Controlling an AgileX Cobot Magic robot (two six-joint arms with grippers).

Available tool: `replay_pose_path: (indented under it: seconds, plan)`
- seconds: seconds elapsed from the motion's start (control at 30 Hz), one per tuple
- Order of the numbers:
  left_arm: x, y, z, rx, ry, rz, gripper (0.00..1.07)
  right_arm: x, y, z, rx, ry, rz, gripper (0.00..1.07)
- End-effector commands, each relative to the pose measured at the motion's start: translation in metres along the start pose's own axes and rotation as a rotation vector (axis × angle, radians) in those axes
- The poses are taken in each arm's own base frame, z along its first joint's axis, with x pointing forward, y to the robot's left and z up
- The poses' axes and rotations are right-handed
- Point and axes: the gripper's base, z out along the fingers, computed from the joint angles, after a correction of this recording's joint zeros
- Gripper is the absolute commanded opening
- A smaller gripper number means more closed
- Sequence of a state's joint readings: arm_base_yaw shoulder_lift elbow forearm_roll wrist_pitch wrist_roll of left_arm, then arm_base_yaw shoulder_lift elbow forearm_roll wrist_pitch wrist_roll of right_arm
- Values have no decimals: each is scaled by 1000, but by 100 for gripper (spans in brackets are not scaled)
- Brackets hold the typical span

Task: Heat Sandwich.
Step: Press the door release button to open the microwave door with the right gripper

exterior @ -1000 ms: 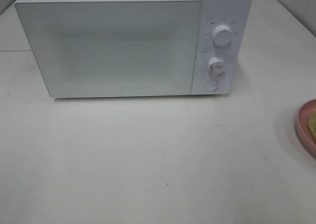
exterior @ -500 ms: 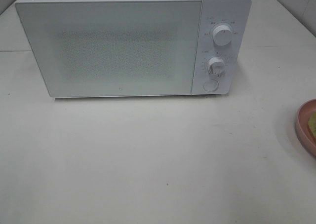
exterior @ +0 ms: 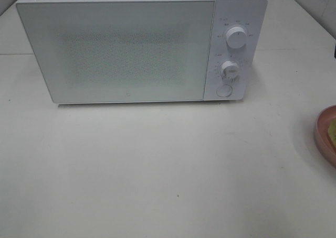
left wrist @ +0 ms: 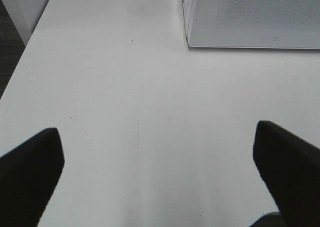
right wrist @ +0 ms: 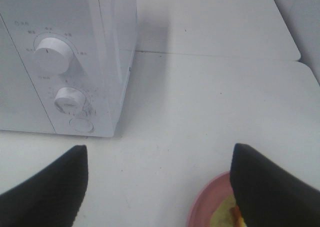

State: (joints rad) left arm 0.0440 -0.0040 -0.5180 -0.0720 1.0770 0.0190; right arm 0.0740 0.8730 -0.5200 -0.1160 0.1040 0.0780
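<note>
The sandwich [exterior: 332, 129] shows only as a pale yellow-green sliver on the pink plate [exterior: 321, 136] at the table's right edge. In the right wrist view the sandwich [right wrist: 224, 215] lies on the plate [right wrist: 202, 206], partly behind one finger. My right gripper [right wrist: 157, 187] hangs open above the table, between the plate and the white microwave [exterior: 131, 44], whose door is shut. Over bare table left of the microwave [left wrist: 250, 17], my left gripper [left wrist: 157, 172] stands wide open and holds nothing. Only a dark sliver of the right gripper appears in the high view, at its right edge.
The microwave's two knobs [exterior: 236, 38] and round button [exterior: 224, 90] are on its right panel. A seam in the tabletop [right wrist: 215, 56] runs behind the microwave. The table's left edge [left wrist: 22, 62] drops off to dark floor.
</note>
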Motion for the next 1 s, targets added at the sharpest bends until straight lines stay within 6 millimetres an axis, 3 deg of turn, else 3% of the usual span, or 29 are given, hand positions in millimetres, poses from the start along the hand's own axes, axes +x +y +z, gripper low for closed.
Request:
replay_pose_path:
  seconds: [0.03,0.3,0.5,0.73,1.0]
  plan:
    - [2,0,-3,-5,-27,1,98,-2,1,11,-10,-86,-8,75]
    - [2,0,-3,-5,-27,1,98,15,6,32,-48,-238,-17,75]
    - [2,0,-3,-5,-27,1,98,30,7,36,-40,-377,-16,75]
    - [2,0,-3,-5,-27,1,98,54,0,42,36,-356,77,75]
    - [2,0,-3,-5,-27,1,98,73,25,51,1,-330,60,75]
